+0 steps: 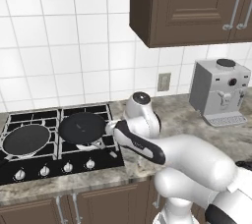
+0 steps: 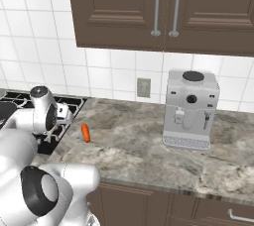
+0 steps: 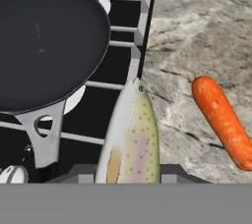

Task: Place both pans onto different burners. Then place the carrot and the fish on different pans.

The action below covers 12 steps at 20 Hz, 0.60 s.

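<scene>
Hand view: a pale speckled fish [image 3: 132,134] is seen clamped between the gripper [image 3: 129,171] fingers, its long axis running straight out from the hand, its nose just over the cooktop's [image 3: 129,29] edge. One black pan [image 3: 47,43] is seen on the grate close beside the fish's nose, its handle pointed back toward the hand; the fish seems to need carrying sideways over that rim. One orange carrot [image 3: 222,120] is seen lying on the stone counter [image 3: 206,26] on the fish's other side, apart from it and angled away.

Left base view: two pans are counted, one [image 1: 81,127] on a burner next to the gripper [image 1: 109,128] and the other [image 1: 25,139] on the far-left burner. One carrot and one fish are counted. A coffee machine [image 1: 219,93] is seen well apart.
</scene>
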{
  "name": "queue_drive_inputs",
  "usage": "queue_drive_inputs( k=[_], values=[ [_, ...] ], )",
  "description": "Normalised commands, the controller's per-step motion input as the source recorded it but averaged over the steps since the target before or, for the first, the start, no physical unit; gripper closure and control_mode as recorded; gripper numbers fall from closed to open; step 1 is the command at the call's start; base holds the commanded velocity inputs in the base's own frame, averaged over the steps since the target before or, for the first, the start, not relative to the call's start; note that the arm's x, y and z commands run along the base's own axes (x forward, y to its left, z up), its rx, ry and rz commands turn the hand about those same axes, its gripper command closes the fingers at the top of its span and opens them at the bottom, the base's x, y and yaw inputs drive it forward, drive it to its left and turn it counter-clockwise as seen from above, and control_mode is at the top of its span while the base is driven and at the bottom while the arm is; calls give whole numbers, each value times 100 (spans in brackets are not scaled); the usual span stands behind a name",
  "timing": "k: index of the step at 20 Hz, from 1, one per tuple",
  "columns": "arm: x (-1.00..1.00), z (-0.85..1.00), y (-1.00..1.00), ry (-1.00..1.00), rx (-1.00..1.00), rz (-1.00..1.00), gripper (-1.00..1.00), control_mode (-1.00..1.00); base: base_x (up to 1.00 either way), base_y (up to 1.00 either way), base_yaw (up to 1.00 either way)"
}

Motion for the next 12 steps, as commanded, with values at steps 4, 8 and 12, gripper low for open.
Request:
queue_drive_inputs(
  k=[4,8,12],
  values=[
    [5,36,23,-4,0,5,100,-100,0,0,0],
    [17,29,31,-2,0,5,100,-100,0,0,0],
    [30,21,42,0,0,5,100,-100,0,0,0]
  ],
)
